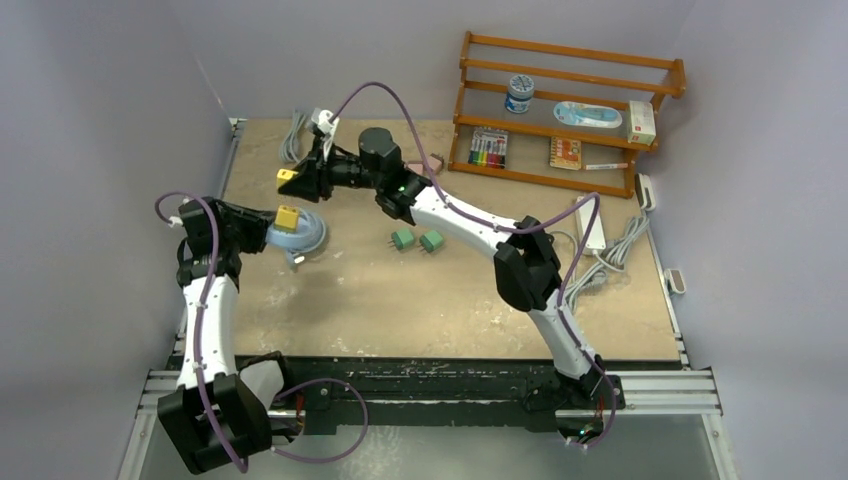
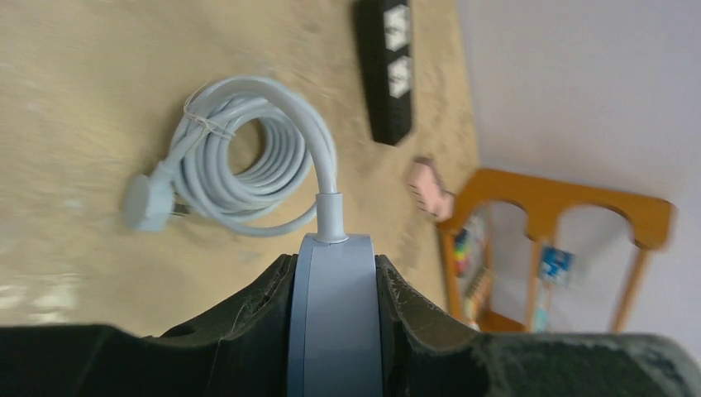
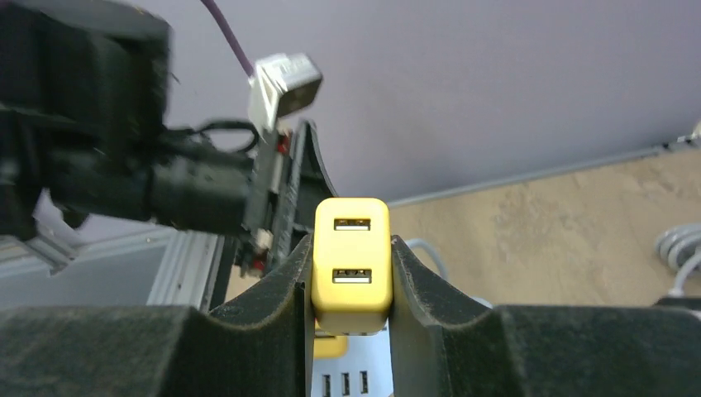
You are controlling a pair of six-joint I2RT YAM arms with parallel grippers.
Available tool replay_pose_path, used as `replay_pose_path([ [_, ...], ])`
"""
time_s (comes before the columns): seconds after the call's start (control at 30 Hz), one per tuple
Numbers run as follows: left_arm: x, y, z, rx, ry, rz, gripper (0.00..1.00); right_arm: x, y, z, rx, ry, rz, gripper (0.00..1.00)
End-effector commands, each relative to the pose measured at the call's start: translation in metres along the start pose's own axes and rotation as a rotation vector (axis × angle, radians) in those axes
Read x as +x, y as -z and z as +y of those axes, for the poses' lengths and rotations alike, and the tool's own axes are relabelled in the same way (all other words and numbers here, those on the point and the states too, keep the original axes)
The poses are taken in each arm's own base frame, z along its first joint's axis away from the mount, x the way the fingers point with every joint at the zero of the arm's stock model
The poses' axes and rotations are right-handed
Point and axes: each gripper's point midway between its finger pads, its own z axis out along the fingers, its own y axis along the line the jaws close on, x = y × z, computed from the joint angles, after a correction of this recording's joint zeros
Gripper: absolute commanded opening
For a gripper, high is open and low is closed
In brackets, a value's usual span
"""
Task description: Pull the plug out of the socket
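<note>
The left fingers are closed tight on the blue-grey socket, one on each flat side, and hold it over the left part of the surface. Its cable leaves the end of the socket and lies in a tied coil on the surface. A second plug, also yellow, sits on the socket. Two green plugs lie side by side near the middle of the surface.

Farther back, the right fingers pinch the yellow plug by its sides, with its two USB ports toward the wrist camera. This plug is out of the socket and apart from it, just beyond it in the top view.

A white strip lies at the right edge. At the far right, the wooden rack holds a jar, a blue pack and a box on the upper shelf. Markers, a notebook and a pen are on the lower shelf.
</note>
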Motion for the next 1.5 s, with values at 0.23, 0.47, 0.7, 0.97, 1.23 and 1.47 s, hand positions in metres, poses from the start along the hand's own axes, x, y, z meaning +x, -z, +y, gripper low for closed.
replay_pose_path([
  [0.23, -0.056, 0.012, 0.006, -0.117, -0.181, -0.231, 0.00, -0.082, 0.035, 0.017, -0.162, -0.012, -0.175, 0.00],
  [0.47, -0.055, 0.007, 0.021, -0.145, -0.186, -0.233, 0.00, -0.092, 0.050, -0.003, 0.051, 0.029, -0.220, 0.00],
  [0.7, -0.045, 0.001, 0.015, -0.083, -0.244, -0.184, 0.00, -0.038, 0.094, -0.019, 0.167, -0.125, -0.170, 0.00],
  [0.97, -0.036, -0.007, 0.027, -0.083, -0.284, -0.146, 0.00, 0.017, 0.217, -0.054, 0.504, -0.237, -0.136, 0.00],
  [1.23, -0.010, -0.025, 0.043, -0.096, -0.335, -0.042, 0.00, 0.058, 0.348, -0.109, 0.770, -0.430, -0.100, 0.00],
  [1.47, -0.001, -0.029, 0.046, -0.083, -0.358, -0.018, 0.00, 0.093, 0.397, -0.129, 0.860, -0.633, -0.114, 0.00],
])
